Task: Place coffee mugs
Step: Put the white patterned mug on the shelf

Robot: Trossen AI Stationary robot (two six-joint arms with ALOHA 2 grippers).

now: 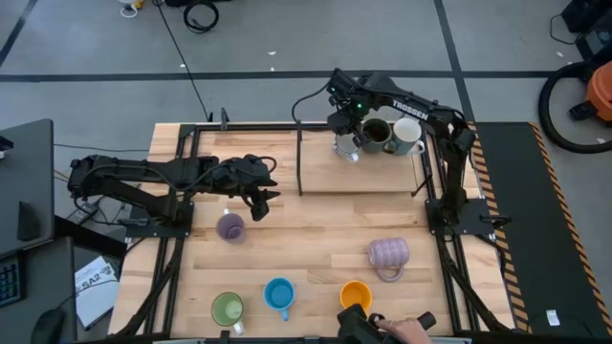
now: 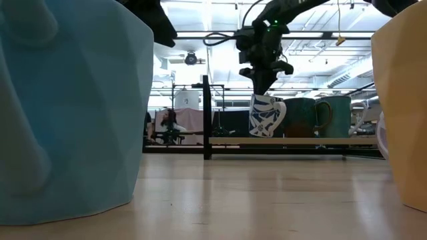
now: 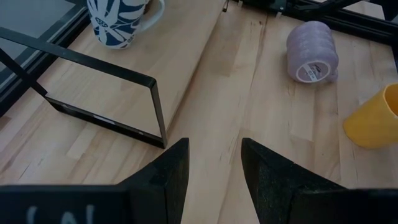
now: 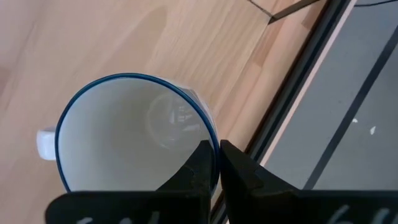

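Note:
A white mug with a blue leaf pattern (image 2: 267,117) hangs from my right gripper (image 2: 264,85) at the left end of the raised wooden shelf (image 1: 325,177) at the table's far side. A dark mug (image 1: 375,134) and a teal mug with a white inside (image 1: 407,136) stand on the shelf just right of it. On the table stand a lilac mug (image 1: 229,226), a green mug (image 1: 228,309), a blue mug (image 1: 278,294) and an orange mug (image 1: 355,295). A ribbed lavender mug (image 1: 389,253) lies on its side. My left gripper (image 1: 260,197) hovers open above the table near the lilac mug. My right gripper pinches the patterned mug's rim (image 4: 211,138), one finger inside the mug and one outside, on the side away from the handle (image 4: 45,143). The fingers come from above, pointing steeply down. The mug hangs mouth up, slightly tilted; whether its base (image 2: 264,135) touches the shelf cannot be told.
A black metal frame (image 1: 299,158) stands upright at the shelf's left end. A person's hand (image 1: 413,331) shows at the table's near edge by the orange mug. Bare wood lies between the shelf and the row of mugs.

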